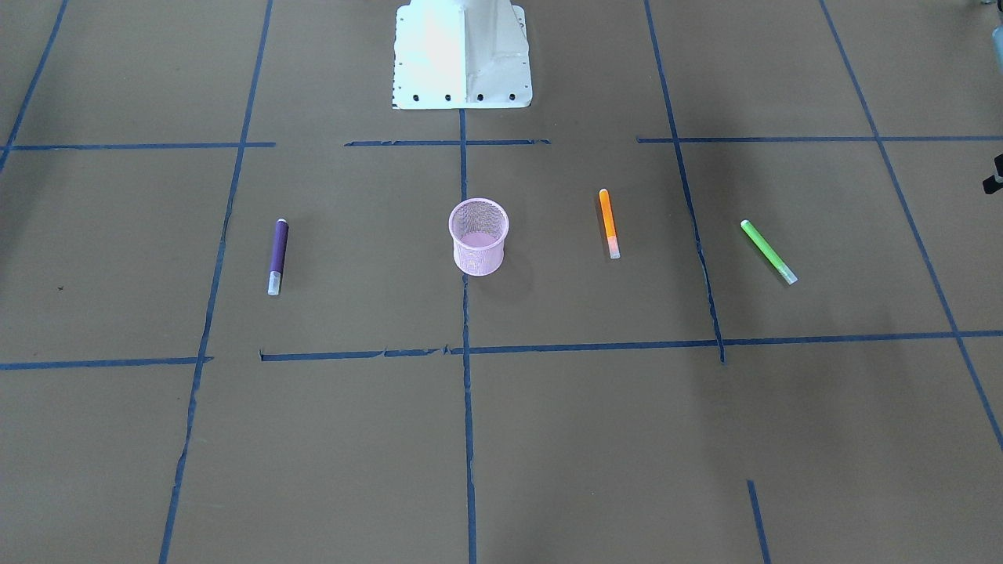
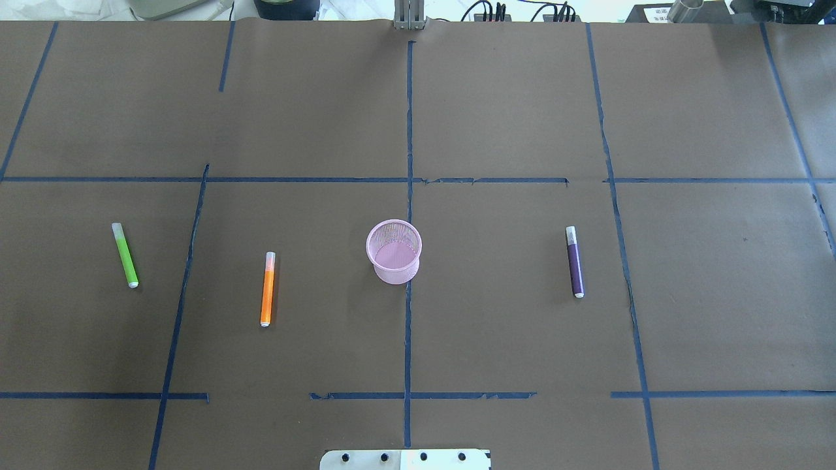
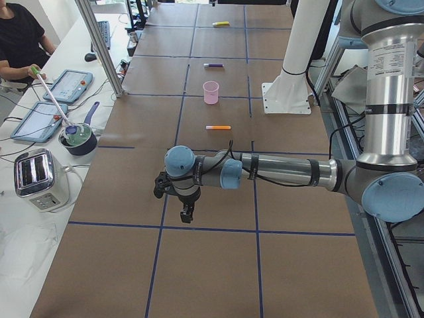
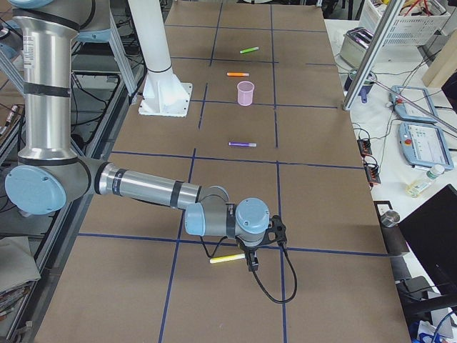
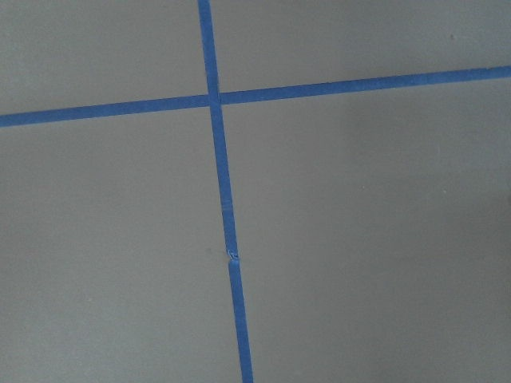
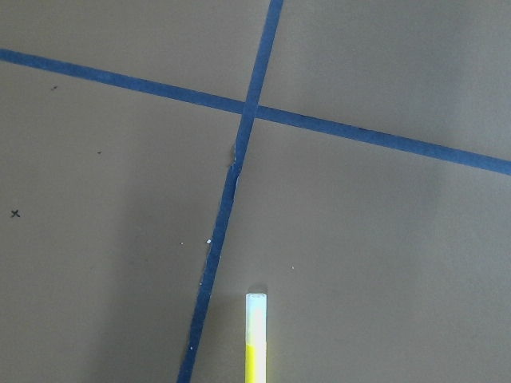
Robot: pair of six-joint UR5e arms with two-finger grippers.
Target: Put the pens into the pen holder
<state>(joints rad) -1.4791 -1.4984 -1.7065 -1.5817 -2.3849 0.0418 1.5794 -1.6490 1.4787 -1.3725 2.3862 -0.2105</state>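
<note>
Four pens (image 4: 242,144) lying flat, one pen holder (image 4: 245,93) upright

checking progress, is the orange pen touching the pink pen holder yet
Apart. The overhead view shows a wide stretch of bare table between the orange pen and the pen holder.

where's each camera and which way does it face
Front: across table, facing white robot base; no arms.
Overhead: behind robot, looking forward; base edge; shares round pink mesh pen holder with front.
Exterior left: left end; left arm, left pincer.
Exterior right: right end; right arm, right pincer.
Left wrist: down, taped table.
Right wrist: down, slim yellow pen.
</note>
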